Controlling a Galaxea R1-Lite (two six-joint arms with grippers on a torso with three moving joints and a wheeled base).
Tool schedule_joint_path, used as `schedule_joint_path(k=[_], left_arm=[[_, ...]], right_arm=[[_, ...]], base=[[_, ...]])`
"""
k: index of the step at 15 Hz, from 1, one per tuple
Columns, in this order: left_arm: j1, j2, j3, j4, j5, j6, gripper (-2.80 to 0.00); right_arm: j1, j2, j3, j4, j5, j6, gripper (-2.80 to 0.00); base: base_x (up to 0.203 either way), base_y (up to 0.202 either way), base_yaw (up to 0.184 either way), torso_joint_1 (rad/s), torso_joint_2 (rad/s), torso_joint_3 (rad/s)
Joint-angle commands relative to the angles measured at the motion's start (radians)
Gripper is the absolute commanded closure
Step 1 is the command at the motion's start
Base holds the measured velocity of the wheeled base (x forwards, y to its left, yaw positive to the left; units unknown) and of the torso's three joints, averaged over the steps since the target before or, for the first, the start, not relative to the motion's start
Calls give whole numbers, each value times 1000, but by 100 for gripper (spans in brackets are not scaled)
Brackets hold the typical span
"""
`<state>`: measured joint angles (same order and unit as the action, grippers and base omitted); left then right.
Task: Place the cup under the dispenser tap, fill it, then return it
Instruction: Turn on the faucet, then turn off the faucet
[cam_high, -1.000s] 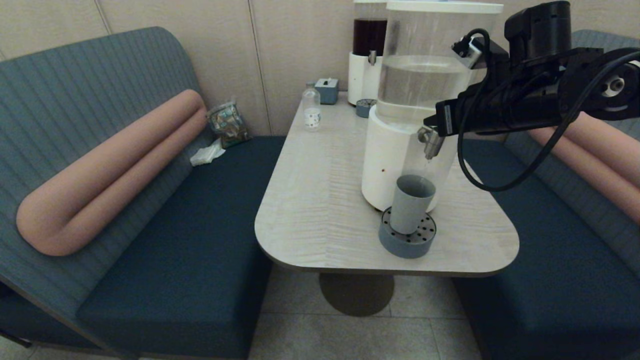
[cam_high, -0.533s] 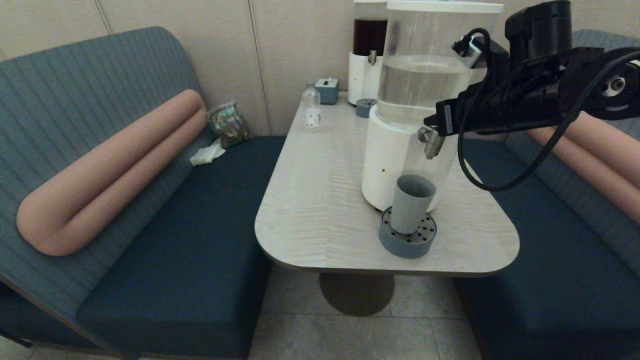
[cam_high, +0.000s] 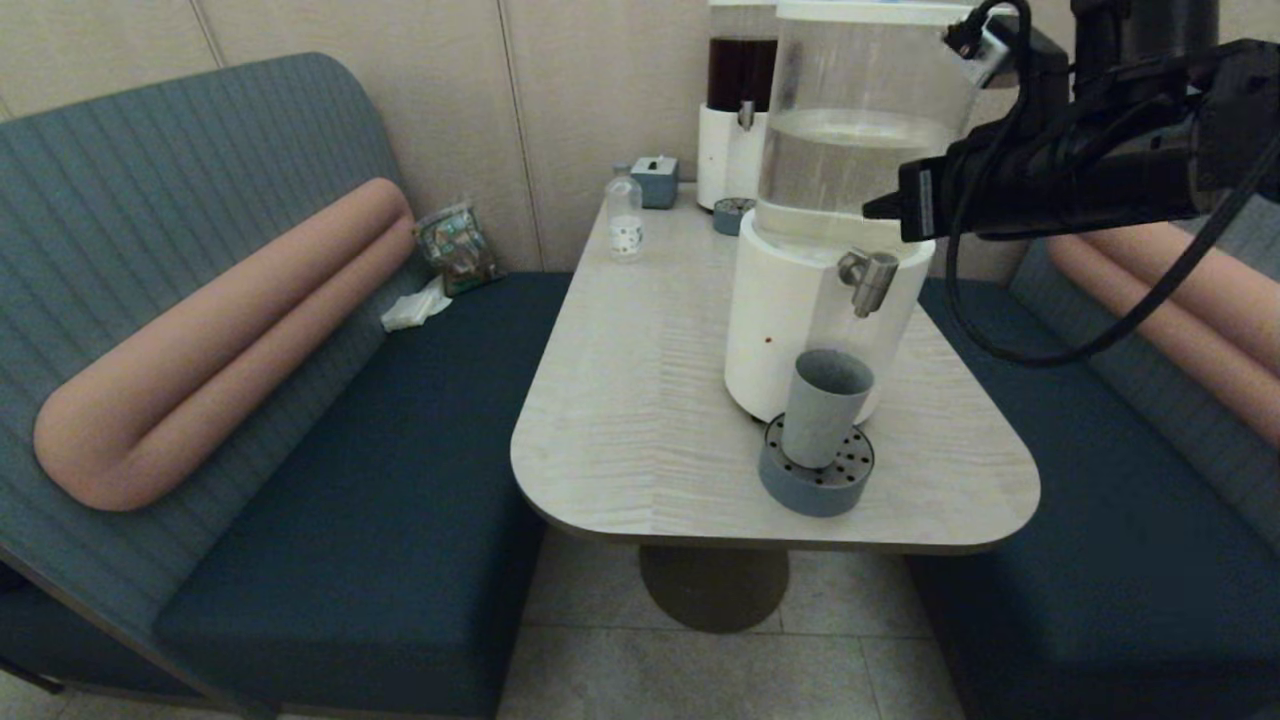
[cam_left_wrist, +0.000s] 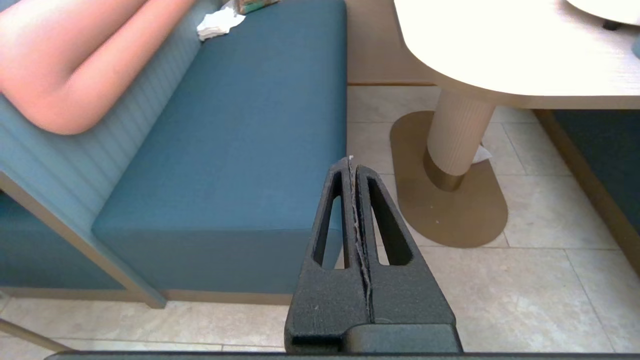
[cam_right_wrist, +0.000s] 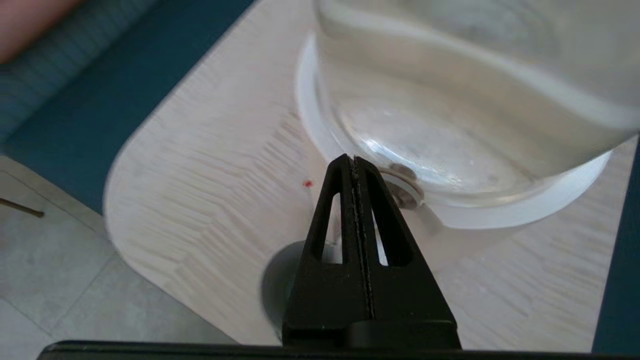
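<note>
The grey-blue cup (cam_high: 825, 405) stands upright on the round perforated tray (cam_high: 812, 482), directly below the brushed-metal dispenser tap (cam_high: 868, 280) of the big dispenser (cam_high: 780, 320). My right gripper (cam_high: 872, 211) hovers shut and empty just above the tap, clear of it, in front of the clear tank. In the right wrist view its joined fingertips (cam_right_wrist: 353, 160) point at the tank's base, and the cup (cam_right_wrist: 277, 287) shows as a dark shape behind them. My left gripper (cam_left_wrist: 351, 161) is shut and empty, parked low over the floor beside the bench.
On the light wood table (cam_high: 640, 400) a slimmer dark-tank dispenser (cam_high: 735, 100), a small grey tray (cam_high: 730, 215), a tissue box (cam_high: 655, 180) and a clear bottle (cam_high: 623, 220) stand at the back. Blue benches flank both sides. The table's front edge is just before the tray.
My right arm has lifted up and to the right, off the tap. The tap now stands in plain view. The cup has stayed on the tray.
</note>
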<state>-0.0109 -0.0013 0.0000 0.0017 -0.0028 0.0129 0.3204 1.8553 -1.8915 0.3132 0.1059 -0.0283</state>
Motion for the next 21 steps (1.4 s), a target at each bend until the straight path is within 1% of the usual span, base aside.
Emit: schedule_joint_path(k=[1, 10, 13, 17, 21], left_arm=[[0, 0, 0, 0, 0, -1, 0], [0, 0, 0, 0, 0, -1, 0], [0, 0, 0, 0, 0, -1, 0], [0, 0, 0, 0, 0, -1, 0], [0, 0, 0, 0, 0, -1, 0]], right_arm=[[0, -51, 19, 0, 0, -1, 0], [3, -227, 288, -14, 3, -11, 0], [12, -243, 320, -31, 3, -14, 0], [42, -245, 320, -31, 2, -25, 0], [68, -190, 298, -31, -10, -65, 0]], base=[[0, 0, 0, 0, 0, 0], [0, 0, 0, 0, 0, 0], [0, 0, 0, 0, 0, 0], [0, 0, 0, 0, 0, 0], [0, 0, 0, 0, 0, 0]])
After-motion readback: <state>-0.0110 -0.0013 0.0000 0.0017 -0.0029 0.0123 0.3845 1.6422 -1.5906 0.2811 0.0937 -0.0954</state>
